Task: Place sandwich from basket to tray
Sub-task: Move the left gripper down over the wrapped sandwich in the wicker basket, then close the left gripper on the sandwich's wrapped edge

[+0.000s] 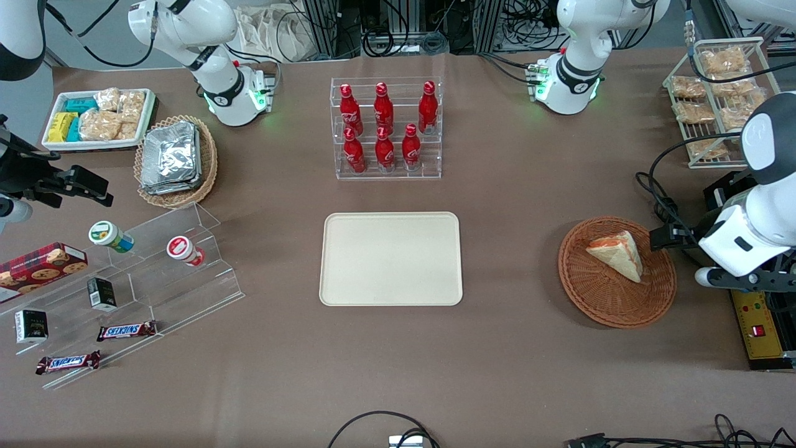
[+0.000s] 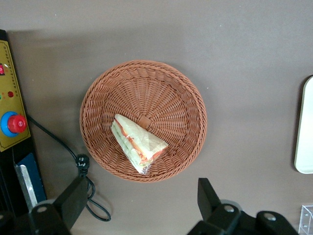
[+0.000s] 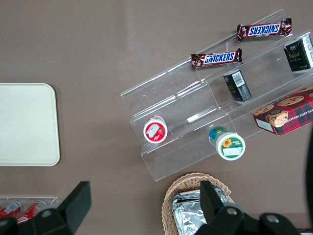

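Worktop (image 1: 528,348), then tray (image 1: 391,259) bare at centre, well apart from the basket (image 1: 597,298) toward the working arm's end. Sandwich (image 1: 617,252) lies in the basket, untouched. Hand (image 2: 142,205) hovers above the basket, released, fingers spread, holding nothing. Step: approach; next, descend and straddle the wedge. Readable: Snickers bars (image 1: 126,330), Coca-Cola bottles (image 1: 384,124).

This was a robotics lab dressed up as a snack counter: white robot arm bases (image 1: 567,78) bolted to a brown-covered table (image 1: 510,186), cables and metal racking along its edge, a yellow control box with a red emergency button (image 2: 13,110), and red cola bottles in a clear acrylic rack (image 1: 385,127).

The working arm's gripper (image 2: 142,203) hung above the round reddish-brown wicker basket (image 2: 143,78), fingers spread.
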Robot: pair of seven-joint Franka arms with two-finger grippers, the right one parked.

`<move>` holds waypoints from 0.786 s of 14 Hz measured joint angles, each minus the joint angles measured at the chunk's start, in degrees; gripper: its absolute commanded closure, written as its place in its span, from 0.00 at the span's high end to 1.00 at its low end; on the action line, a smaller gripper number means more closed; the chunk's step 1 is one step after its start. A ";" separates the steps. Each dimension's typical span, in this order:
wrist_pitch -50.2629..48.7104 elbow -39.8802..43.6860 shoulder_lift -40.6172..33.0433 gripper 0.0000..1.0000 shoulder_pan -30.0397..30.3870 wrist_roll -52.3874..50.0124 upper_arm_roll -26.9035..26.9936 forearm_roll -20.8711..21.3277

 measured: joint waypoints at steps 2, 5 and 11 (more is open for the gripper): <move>0.14 -1.00 0.52 1.00 0.50 -4.03 0.11 -1.87; 4.24 -5.09 0.83 1.00 2.79 -10.94 0.28 -4.45; 17.44 -18.50 -0.56 1.00 3.98 -28.57 0.29 -4.78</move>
